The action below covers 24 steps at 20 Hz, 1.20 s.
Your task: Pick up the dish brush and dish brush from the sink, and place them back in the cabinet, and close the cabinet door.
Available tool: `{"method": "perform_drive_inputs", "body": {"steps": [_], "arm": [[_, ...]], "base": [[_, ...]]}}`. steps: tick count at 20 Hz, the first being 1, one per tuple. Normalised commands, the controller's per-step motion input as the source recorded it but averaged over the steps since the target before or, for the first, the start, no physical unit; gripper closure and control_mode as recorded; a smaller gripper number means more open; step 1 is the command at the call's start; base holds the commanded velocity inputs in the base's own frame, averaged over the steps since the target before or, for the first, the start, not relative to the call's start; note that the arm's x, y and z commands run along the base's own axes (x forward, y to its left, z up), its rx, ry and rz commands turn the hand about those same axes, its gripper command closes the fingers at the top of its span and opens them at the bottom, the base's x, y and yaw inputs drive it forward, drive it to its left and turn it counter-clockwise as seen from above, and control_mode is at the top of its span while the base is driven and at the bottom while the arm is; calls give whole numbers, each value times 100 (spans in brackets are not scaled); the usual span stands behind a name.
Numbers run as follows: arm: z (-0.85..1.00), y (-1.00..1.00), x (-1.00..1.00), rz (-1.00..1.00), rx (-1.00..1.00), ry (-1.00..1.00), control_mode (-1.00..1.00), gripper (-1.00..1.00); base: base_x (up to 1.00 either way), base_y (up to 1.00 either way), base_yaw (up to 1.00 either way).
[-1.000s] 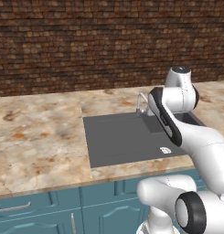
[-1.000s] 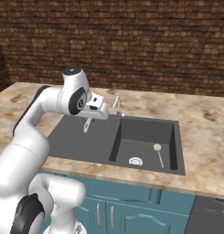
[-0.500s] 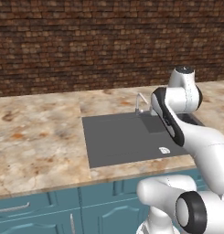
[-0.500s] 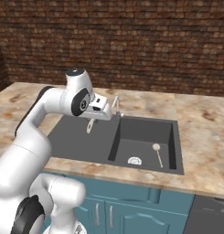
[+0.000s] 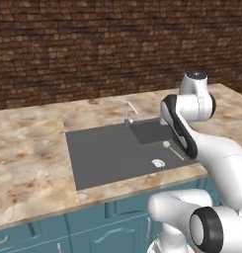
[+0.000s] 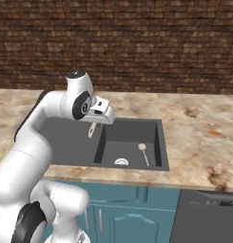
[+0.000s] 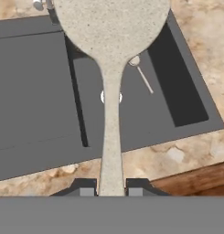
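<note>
My gripper [image 7: 111, 189] is shut on the thin handle of a speckled beige dish brush [image 7: 111, 114], whose broad round head points away from the hand. From the right base view, the gripper [image 6: 94, 122] hangs above the dark grey sink [image 6: 75, 142], near the basin's left edge, with the held dish brush [image 6: 91, 130] pointing down. A second, smaller dish brush [image 6: 143, 153] lies on the basin floor right of the round drain [image 6: 121, 162]; this second brush [image 5: 173, 150] and the sink [image 5: 107, 153] also appear from the left. The cabinet and its door are out of view.
A small faucet [image 5: 128, 112] stands at the sink's back edge. Marble counter [image 6: 199, 128] surrounds the sink, with a brick wall [image 5: 93, 44] behind. Low teal cupboards [image 6: 132, 213] and a dark appliance front [image 6: 203, 213] sit below.
Both base views have shifted, so the camera has moved and the basin now shows from the left. The gripper keeps its hold on the brush above the sink.
</note>
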Motion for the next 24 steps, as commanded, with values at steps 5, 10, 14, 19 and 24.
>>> {"method": "perform_drive_inputs", "body": {"steps": [5, 10, 14, 19, 24], "arm": [[0, 0, 0, 0, 0, 0, 100, 100], [0, 0, 0, 0, 0, 0, 100, 100], [0, 0, 0, 0, 0, 0, 100, 100], [0, 0, 0, 0, 0, 0, 100, 100], [0, 0, 0, 0, 0, 0, 100, 100]], "base": [[-11, -50, -42], [-8, -56, -54], [0, -51, -55], [0, -55, -58], [0, -51, -59]]}}
